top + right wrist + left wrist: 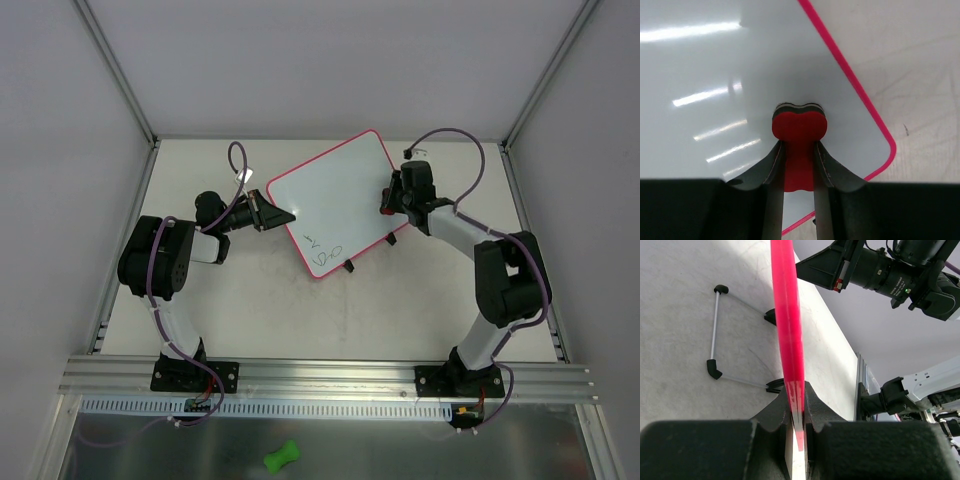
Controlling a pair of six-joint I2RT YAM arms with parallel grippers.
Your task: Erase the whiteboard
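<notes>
Two grippers are both closed on something. The right gripper pinches a small red eraser between its fingers. The eraser's rounded head sticks out past the fingertips and is pressed against the white face of the whiteboard, close to the board's right-hand side. The left gripper is clamped on the board's pink rim partway along its left side, with the rim running straight out from between its jaws. The whiteboard sits in the far middle of the table, turned diagonally so that one rounded corner points toward the far edge. It is raised off the table at the held side. A few dark scribbles remain near the board's nearest corner, well apart from the eraser. Two small black feet jut from the board's near-right side. In the left wrist view, a thin wire bracket with black tips shows beside the rim. Beyond the table's near edge, below the arm bases, lies a small green bone-shaped object.
</notes>
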